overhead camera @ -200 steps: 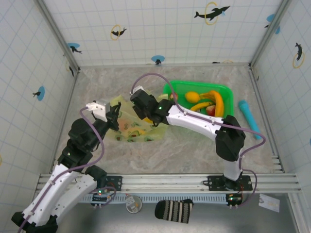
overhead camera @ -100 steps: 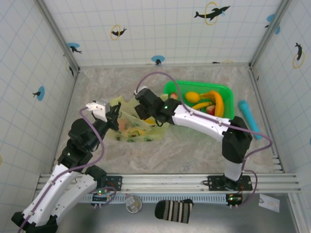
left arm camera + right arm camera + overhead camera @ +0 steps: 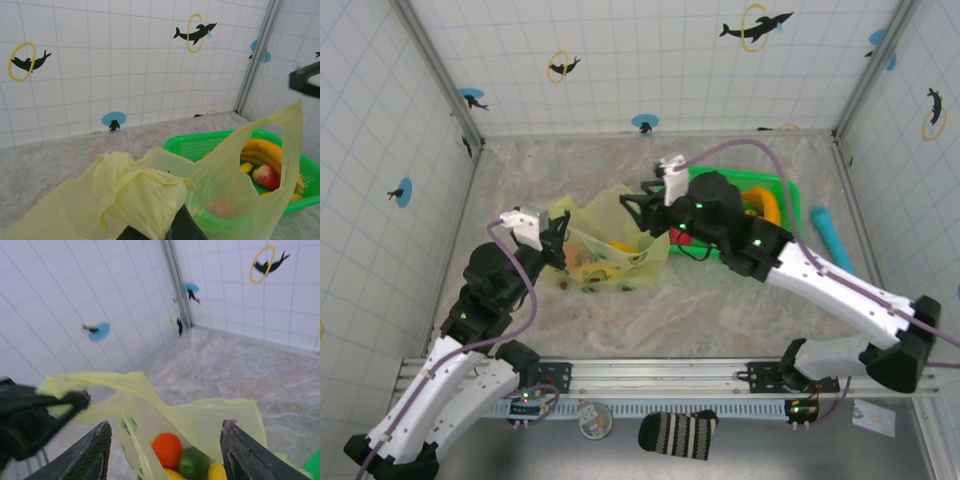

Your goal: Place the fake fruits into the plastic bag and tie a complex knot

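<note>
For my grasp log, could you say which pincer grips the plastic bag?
The left pincer, shut on a bunched fold of the translucent yellow-green plastic bag; the right pincer stands open and empty.

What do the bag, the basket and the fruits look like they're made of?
plastic bag: thin translucent yellow-green film, probably polyethylene. It crumples in soft folds and the basket shows through it.
basket: rigid bright green plastic with perforated mesh walls and a moulded rim.
fruits: apparently hard plastic, smooth and evenly coloured. Whether they are hollow or solid can't be told.
</note>
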Motion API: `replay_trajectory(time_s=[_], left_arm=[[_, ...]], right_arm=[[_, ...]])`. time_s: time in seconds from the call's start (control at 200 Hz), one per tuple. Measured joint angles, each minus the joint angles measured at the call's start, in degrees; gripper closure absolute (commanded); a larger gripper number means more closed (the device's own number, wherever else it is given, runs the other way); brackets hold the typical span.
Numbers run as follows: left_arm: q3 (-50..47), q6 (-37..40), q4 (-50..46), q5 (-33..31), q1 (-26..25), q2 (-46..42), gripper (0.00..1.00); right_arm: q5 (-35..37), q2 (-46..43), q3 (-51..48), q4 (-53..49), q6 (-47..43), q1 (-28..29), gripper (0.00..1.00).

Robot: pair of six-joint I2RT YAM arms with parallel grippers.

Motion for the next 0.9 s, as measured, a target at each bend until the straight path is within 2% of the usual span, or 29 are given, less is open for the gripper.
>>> replay_trajectory(time_s=[0.26, 0.485, 0.581, 0.656, 0.796, 0.901], left_arm=[[-0.02, -0.02, -0.04, -0.02, 0.0, 0.68, 1.0], [-0.02, -0.02, -0.07, -0.9, 0.0, 0.66, 1.0], [0.0, -0.02, -0.07, -1.07, 0.0, 0.63, 1.0], [0.0, -0.02, -0.11, -1.07, 0.0, 0.68, 1.0], [0.0, 0.0, -0.33, -1.05, 0.0, 0.92, 1.0], [0.0, 0.04, -0.52, -1.05, 0.0, 1.07, 1.0]], right_arm=[[-8.07, -11.54, -14.23, 8.15, 8.66, -15.58, 0.4], [-11.23, -12.02, -17.18, 8.68, 13.33, -23.17, 0.41], [-12.13, -8.39, -17.18, 7.43, 15.72, -27.32, 0.4], [-13.7, -2.16, -17.18, 5.57, 17.55, -30.36, 0.38], [-16.41, 9.2, -15.74, -1.55, 17.42, -30.88, 0.34], [-18.47, 17.25, -8.87, -10.6, 12.7, -30.58, 0.32]])
